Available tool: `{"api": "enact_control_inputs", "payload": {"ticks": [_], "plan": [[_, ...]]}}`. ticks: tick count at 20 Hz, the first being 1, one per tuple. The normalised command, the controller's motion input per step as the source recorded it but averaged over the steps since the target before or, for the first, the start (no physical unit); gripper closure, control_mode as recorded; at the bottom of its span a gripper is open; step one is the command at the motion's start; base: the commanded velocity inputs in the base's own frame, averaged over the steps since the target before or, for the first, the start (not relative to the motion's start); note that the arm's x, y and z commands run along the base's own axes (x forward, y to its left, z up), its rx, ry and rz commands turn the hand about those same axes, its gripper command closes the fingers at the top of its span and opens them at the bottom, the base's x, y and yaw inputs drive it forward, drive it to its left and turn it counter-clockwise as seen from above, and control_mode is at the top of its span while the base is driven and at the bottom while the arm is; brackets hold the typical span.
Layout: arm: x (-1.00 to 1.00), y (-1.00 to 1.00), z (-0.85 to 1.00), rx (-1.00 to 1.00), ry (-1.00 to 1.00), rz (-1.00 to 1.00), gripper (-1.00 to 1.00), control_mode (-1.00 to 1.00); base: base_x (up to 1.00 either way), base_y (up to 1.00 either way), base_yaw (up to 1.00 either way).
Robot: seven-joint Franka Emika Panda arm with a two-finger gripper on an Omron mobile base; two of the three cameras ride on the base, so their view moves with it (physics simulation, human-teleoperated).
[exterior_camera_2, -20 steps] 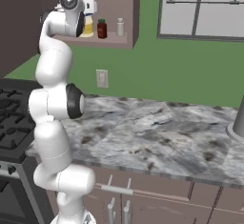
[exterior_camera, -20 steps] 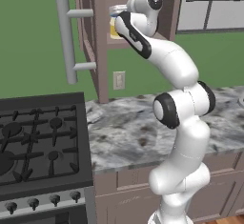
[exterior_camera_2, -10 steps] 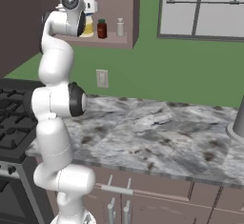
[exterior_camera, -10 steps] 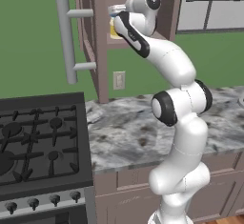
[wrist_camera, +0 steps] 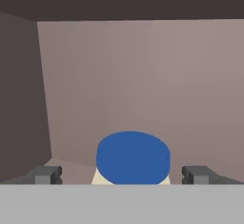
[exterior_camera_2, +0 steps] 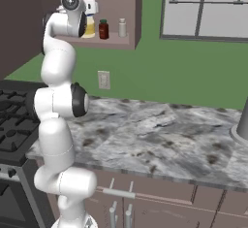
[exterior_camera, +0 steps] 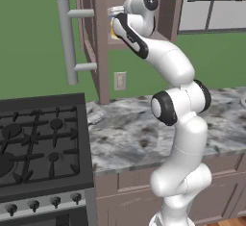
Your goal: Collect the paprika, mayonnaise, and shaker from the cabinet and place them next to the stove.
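Observation:
The mayonnaise (wrist_camera: 132, 157), a pale yellow jar with a blue lid, stands on the cabinet (exterior_camera_2: 116, 41) shelf. My gripper (wrist_camera: 121, 175) is open, one dark fingertip on each side of the jar and apart from it. From the right base view the jar (exterior_camera_2: 90, 28) is partly hidden behind my hand, with the dark red paprika (exterior_camera_2: 103, 29) and the whitish shaker (exterior_camera_2: 122, 27) to its right. The left base view has my gripper (exterior_camera: 115, 14) up inside the cabinet (exterior_camera: 101, 37), above a sliver of the yellow jar (exterior_camera: 115, 31). The black stove (exterior_camera: 38, 143) lies low on the left.
The cabinet door stands open, its grey bar handle (exterior_camera: 67, 40) sticking out above the stove. A marble counter (exterior_camera_2: 160, 135) runs right of the stove (exterior_camera_2: 12, 120). A wall outlet (exterior_camera_2: 103, 80) sits below the shelf, and a grey object (exterior_camera_2: 240, 125) stands at the counter's right end.

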Motion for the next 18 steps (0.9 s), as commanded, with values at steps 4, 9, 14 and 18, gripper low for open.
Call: {"api": "enact_control_inputs", "payload": {"ticks": [4,9,14,18], "plan": [[0.06,0.00,-0.17,-0.02,0.00,0.00,-1.00,-1.00,0.00,0.00,0.00],[0.05,0.00,-0.12,-0.01,0.00,0.00,-1.00,-1.00,0.00,0.00,0.00],[0.11,0.00,-0.01,0.00,0.00,0.00,-1.00,-1.00,0.00,0.00,0.00],[0.15,0.00,0.00,0.00,0.00,0.00,-1.00,-1.00,0.00,0.00,0.00]]}}
